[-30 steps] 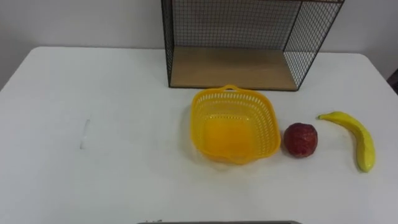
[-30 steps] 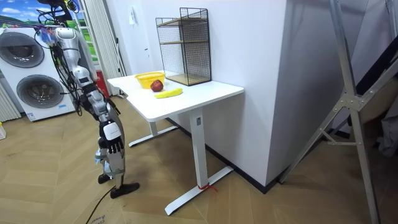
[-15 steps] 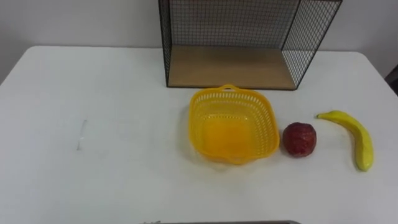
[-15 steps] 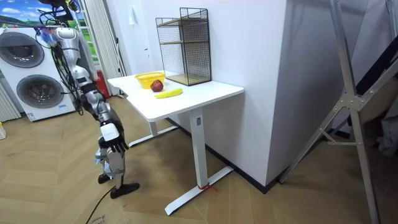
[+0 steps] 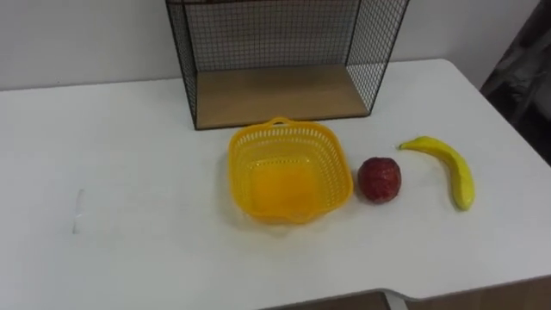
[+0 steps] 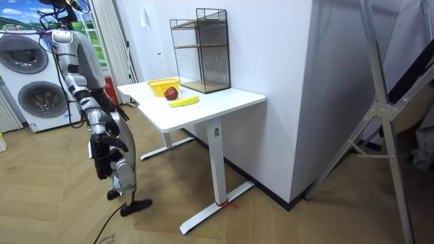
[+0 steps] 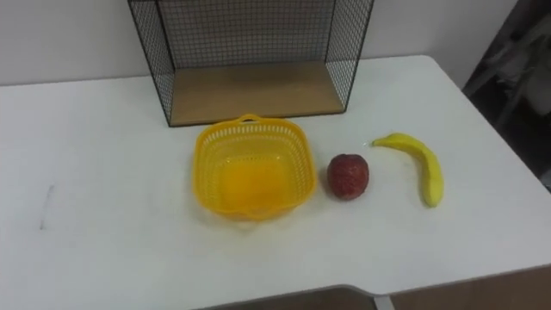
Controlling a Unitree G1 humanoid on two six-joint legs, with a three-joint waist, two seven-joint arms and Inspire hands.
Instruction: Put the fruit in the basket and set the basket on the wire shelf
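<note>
On the white counter (image 5: 129, 129), the left eye view has an empty yellow plastic basket (image 5: 337, 172) just in front of the black wire shelf (image 5: 258, 34). A red apple (image 5: 379, 179) lies just beside the basket on the robot's right, and a banana (image 5: 454, 168) lies near the apple, further right. A faint grey mark (image 5: 77, 211) shows well off to the left; it is too faint to read.

From the room view, the shelf has three wooden tiers. The robot stands off the counter's end at the room view's left, in front of two washing machines (image 6: 27, 68). Its right hand (image 6: 102, 152) and left hand (image 6: 118, 130) hang low beside its body, touching nothing; the right one is open, but whether the left is open cannot be told.

Seen from the right eye view, both fruits rest outside the basket.
</note>
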